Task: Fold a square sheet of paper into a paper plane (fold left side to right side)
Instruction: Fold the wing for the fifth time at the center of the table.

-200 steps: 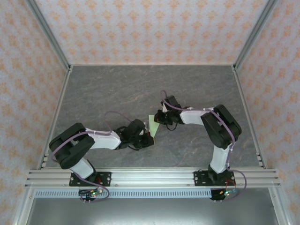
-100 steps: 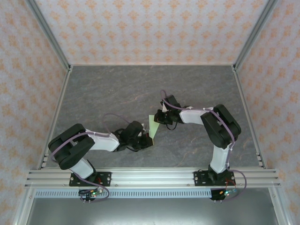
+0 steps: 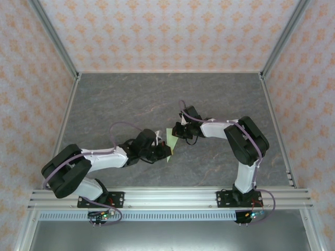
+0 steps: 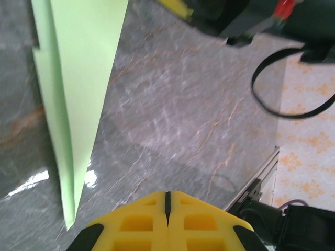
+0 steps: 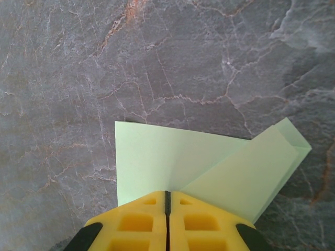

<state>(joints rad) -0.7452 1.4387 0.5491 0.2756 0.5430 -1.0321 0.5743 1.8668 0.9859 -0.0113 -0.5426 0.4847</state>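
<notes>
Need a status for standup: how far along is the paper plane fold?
Done: the pale-green paper is already creased into a narrow, pointed, layered shape on the table. In hand: right gripper, shut, rests at its wide end by a folded flap; left gripper, shut, sits beside the tip, gripping nothing. Left: probably final wing folds; it lies flat.

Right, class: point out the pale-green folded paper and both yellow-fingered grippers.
Pale-green folded paper (image 5: 199,167): right wrist view, middle.
Left gripper (image 4: 167,196): left wrist view, between fingertips.
Right gripper (image 5: 167,194): right wrist view, between fingertips.
</notes>
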